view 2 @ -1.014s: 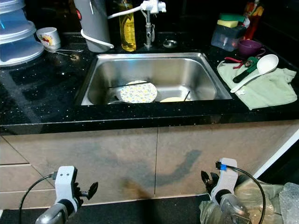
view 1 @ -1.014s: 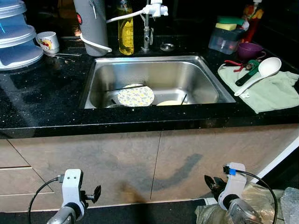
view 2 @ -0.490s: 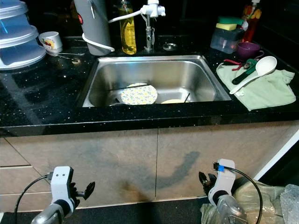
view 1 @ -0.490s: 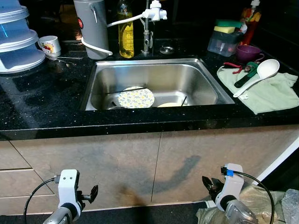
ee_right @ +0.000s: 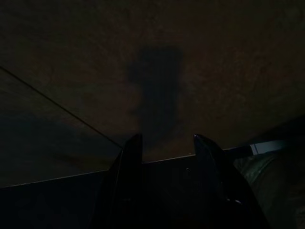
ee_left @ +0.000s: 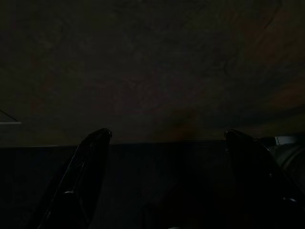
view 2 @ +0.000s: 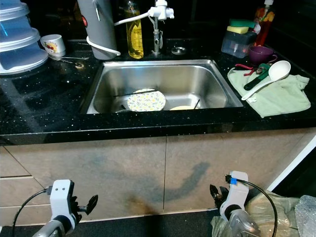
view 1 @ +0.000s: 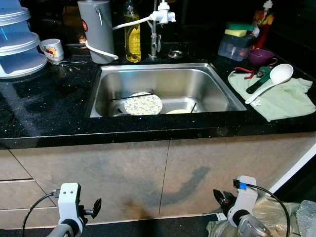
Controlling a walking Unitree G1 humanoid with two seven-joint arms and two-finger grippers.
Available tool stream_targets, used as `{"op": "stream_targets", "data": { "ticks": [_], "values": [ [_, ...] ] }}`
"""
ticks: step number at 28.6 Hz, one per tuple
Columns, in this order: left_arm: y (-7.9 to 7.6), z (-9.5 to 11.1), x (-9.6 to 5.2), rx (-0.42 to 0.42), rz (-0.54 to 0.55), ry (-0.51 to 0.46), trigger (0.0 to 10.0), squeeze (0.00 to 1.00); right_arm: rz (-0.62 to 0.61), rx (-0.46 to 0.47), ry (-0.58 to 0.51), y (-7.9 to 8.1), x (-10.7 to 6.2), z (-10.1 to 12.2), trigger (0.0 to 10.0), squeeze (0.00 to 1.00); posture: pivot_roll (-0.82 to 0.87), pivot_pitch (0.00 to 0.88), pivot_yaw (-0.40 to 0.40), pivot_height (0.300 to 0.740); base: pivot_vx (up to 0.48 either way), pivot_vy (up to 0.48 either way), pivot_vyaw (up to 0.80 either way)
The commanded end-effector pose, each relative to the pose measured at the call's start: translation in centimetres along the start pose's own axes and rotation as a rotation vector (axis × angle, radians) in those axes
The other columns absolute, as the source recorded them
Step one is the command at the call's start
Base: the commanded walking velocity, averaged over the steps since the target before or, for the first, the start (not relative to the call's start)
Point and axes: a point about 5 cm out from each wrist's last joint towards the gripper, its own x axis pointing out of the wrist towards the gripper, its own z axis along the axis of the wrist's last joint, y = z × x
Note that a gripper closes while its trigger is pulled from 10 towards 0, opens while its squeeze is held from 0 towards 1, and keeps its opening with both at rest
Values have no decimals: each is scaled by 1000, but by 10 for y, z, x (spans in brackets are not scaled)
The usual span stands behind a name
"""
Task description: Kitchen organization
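A: So, what did the left eye view show?

B: A black speckled desk (view 1: 44, 106) with a steel sink (view 1: 163, 74) set in it. A flowered plate (view 1: 143, 104) lay in the basin, with a second pale dish (view 1: 177, 111) just beside it at the front wall. Behind the sink stood a grey jug (view 1: 96, 29), a bottle of yellow liquid (view 1: 132, 37) and the tap (view 1: 157, 24). At the far left sat stacked plastic lids (view 1: 17, 42) and a small cup (view 1: 51, 48). On the right a green cloth (view 1: 274, 94) carried a white ladle (view 1: 271, 80); a purple bowl (view 1: 261, 56) and a clear tub with sponges (view 1: 236, 42) stood behind it.

A: And the hands?

B: Both hung low before the cupboard doors, well below the desk. The left hand (view 1: 95, 207) and the right hand (view 1: 220, 197) held nothing.

A: Did the right eye view add anything?

B: Same scene, with a plastic bag (view 2: 276, 217) on the floor by the right arm.

A: The left wrist view?

B: Very dark. Its two fingers (ee_left: 86, 162) stood wide apart, released, facing the cupboard front.

A: The right wrist view?

B: Dark too. The fingers (ee_right: 128, 157) were parted with a clear gap, gripping nothing, before a cupboard door seam.
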Motion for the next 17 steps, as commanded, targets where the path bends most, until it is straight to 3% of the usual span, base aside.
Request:
{"op": "stream_targets", "data": {
  "ticks": [1, 17],
  "values": [
    [3, 0, -3, 1, 5, -14, 10000, 0, 5, -1, -11, 0, -1, 0, 10000, 0, 37, 27, -37, 740, 0, 0, 0],
    [-4, 1, -12, 15, -21, -39, 10000, 0, -1, -4, -11, -5, -8, -4, 10000, 0, 8, 63, -33, 740, 0, 0, 0]
  ]
}}
